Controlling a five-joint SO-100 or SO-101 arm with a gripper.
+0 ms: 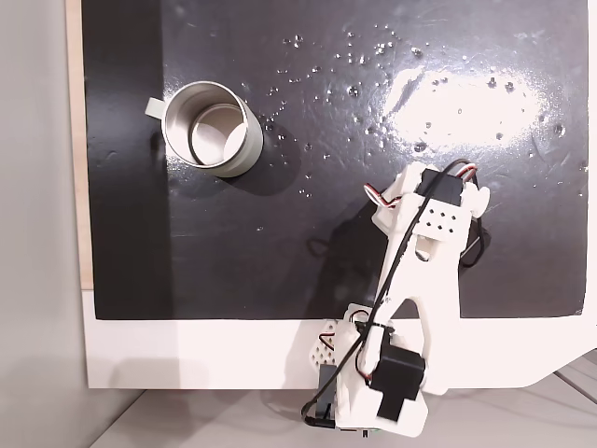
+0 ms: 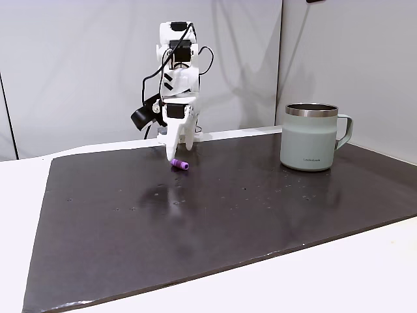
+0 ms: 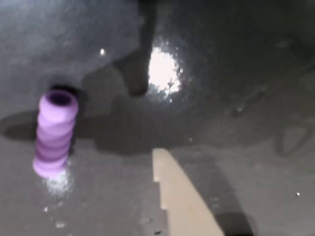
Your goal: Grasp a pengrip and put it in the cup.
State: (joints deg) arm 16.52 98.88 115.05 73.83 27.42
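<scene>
Early yet: nothing grasped. Pengrip [image 2: 179,165] lying on the dark worktop [image 2: 260,215], just beside the tips of the lowered claw [image 2: 177,151]; in the wrist view, one pale fingertip [image 3: 182,196] down near it, not touching. Claw empty, apparently parted. Cup [image 2: 313,137] well apart, upright, empty [image 1: 213,128]. Grasp, carry and drop all left to do.
</scene>
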